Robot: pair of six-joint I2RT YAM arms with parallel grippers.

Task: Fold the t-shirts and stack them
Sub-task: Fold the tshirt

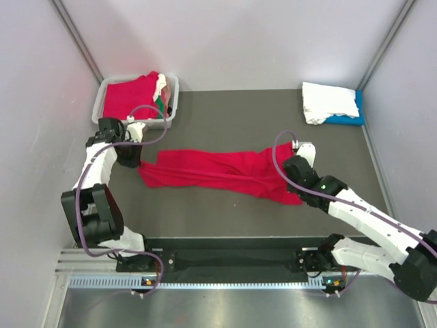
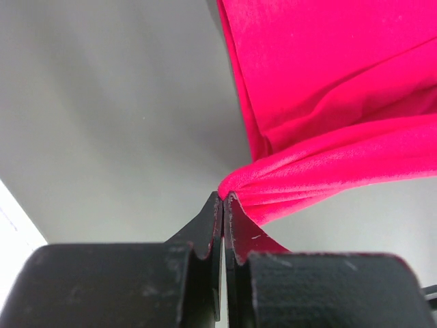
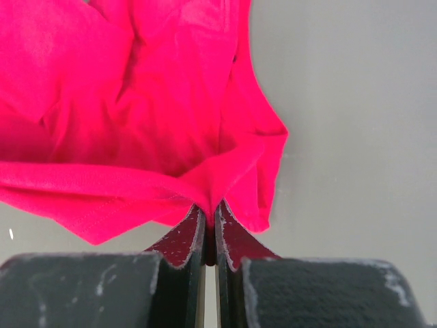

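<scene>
A red t-shirt (image 1: 218,175) lies stretched in a long band across the middle of the dark table. My left gripper (image 1: 138,164) is shut on its left end, where the cloth bunches at the fingertips (image 2: 224,198). My right gripper (image 1: 289,179) is shut on its right end, with a fold of red cloth (image 3: 136,137) pinched between the fingertips (image 3: 210,212). A folded white t-shirt (image 1: 329,102) lies on a blue one (image 1: 348,119) at the back right. More red cloth (image 1: 130,99) fills the tub.
A pale plastic tub (image 1: 172,96) stands at the back left, just behind my left arm. Grey walls close in the table on the left, back and right. A black rail (image 1: 225,260) runs along the near edge between the arm bases.
</scene>
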